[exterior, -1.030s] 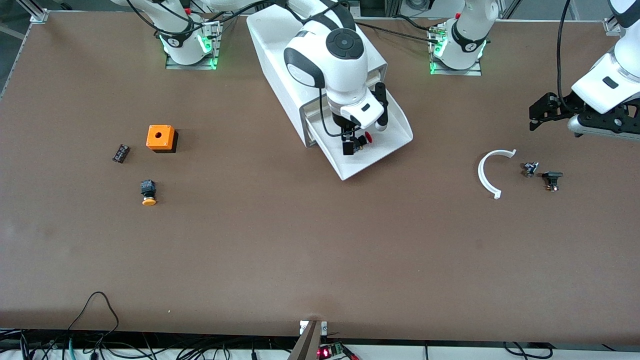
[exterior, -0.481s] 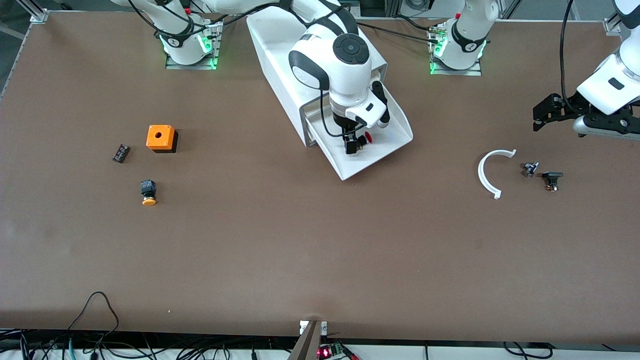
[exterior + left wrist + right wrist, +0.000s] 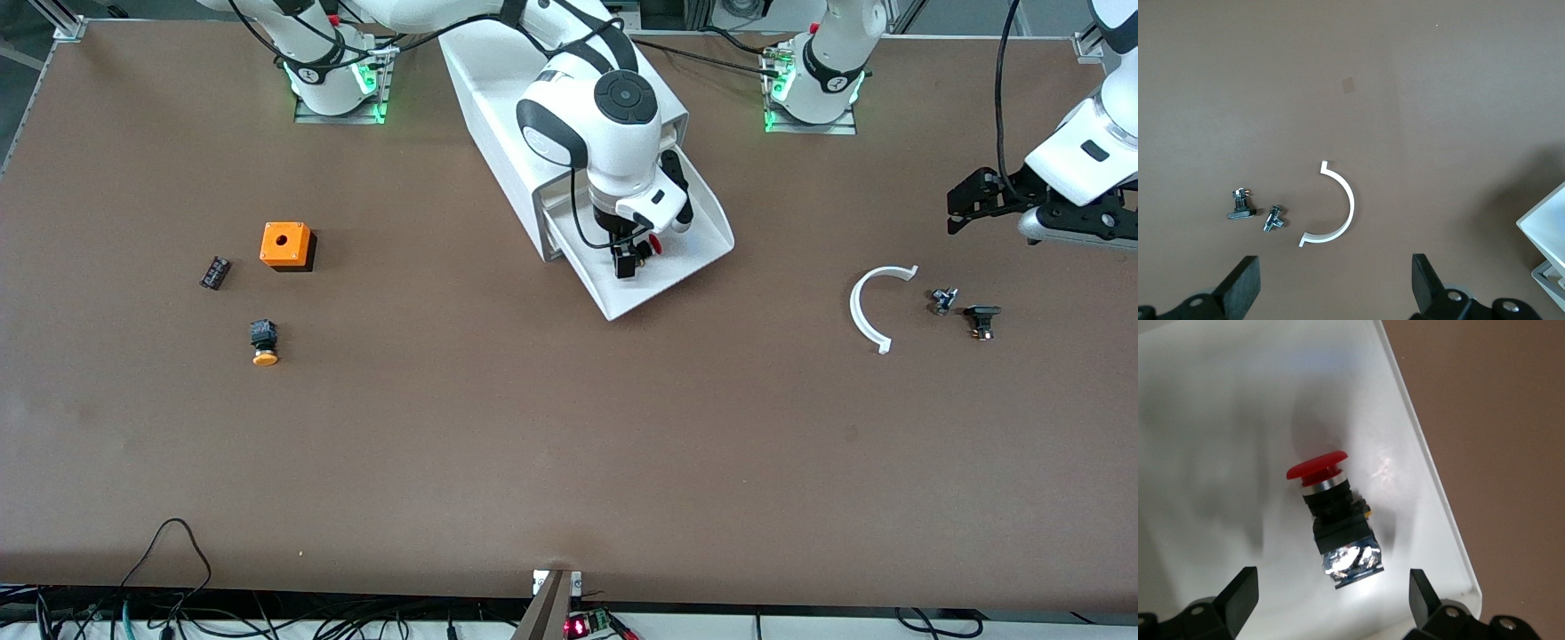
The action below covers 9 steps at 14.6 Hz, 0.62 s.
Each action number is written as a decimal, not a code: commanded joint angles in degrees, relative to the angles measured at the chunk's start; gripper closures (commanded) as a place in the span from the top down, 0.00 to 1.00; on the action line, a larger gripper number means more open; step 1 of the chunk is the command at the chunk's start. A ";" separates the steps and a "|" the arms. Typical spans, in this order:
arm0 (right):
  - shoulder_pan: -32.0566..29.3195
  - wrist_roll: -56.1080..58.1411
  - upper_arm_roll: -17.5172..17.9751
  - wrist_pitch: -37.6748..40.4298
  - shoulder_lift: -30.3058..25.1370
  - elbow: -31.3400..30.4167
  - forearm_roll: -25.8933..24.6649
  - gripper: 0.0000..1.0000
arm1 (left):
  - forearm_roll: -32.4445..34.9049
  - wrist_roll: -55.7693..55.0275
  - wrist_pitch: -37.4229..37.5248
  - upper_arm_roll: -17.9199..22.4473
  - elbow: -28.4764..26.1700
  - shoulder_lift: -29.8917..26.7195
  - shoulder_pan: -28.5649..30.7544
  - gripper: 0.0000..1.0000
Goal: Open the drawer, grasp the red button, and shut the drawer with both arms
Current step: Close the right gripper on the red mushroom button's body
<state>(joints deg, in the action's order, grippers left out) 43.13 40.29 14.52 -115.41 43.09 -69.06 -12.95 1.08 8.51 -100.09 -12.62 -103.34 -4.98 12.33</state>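
Observation:
The white cabinet point(image 3: 498, 89) stands at the middle of the table's robot-side edge. Its lowest drawer point(image 3: 689, 240) is pulled out. The button point(image 3: 653, 244), red cap and black-blue body, lies on its side on the drawer floor. My right gripper point(image 3: 629, 259) hangs open just over it. In the right wrist view the button point(image 3: 1335, 520) lies on the drawer floor point(image 3: 1218, 420) a little ahead of the right gripper point(image 3: 1331, 600), with the fingers apart on either side. My left gripper point(image 3: 965, 200) is open and empty, waiting above the table at the left arm's end.
A white arc point(image 3: 876, 307) and two small metal parts point(image 3: 942, 300) point(image 3: 981, 320) lie under the left gripper point(image 3: 1335, 287). An orange cube box point(image 3: 286, 244), an orange-capped button point(image 3: 264, 342) and a small black part point(image 3: 214, 272) lie toward the right arm's end.
The right arm has shifted a little over the drawer, bringing its open gripper closer to the button. The left arm has moved only slightly.

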 commanded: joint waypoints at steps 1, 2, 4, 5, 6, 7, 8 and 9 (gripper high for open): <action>0.12 -0.12 0.51 -0.26 1.56 2.53 -1.20 1.00 | 0.68 -0.59 0.86 0.84 1.47 0.77 -1.08 1.00; 0.12 -0.04 0.51 -0.26 1.56 2.53 -1.03 1.00 | 0.68 -0.59 0.86 0.84 1.47 0.77 -1.00 1.00; 0.12 0.05 0.43 -0.26 1.73 2.53 -1.02 1.00 | 0.77 -0.59 0.86 0.93 1.47 0.85 -1.08 1.00; 0.12 0.05 0.43 -0.34 2.26 2.53 -1.02 1.00 | 0.86 -0.59 0.86 0.93 1.47 1.29 -1.08 1.00; 0.12 0.05 0.43 -0.52 2.35 2.53 -1.02 1.00 | 0.77 -0.51 0.86 0.93 1.56 1.55 -1.08 1.00; 0.12 0.14 0.43 -0.61 2.35 2.53 -1.02 1.00 | 0.77 -0.51 0.77 1.01 1.56 1.64 -1.17 1.00; 0.12 0.14 0.43 -0.69 2.35 2.53 -1.02 1.00 | 0.77 -0.51 0.77 1.01 2.17 1.73 -1.17 1.00; 0.12 0.14 0.43 -0.78 2.52 2.53 -1.02 1.00 | 0.77 -0.51 0.77 1.01 2.35 1.82 -1.17 1.00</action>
<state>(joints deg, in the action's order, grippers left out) 43.12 40.29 14.51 -116.39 44.04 -69.00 -12.95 1.08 8.50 -100.11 -12.47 -103.23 -4.34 12.32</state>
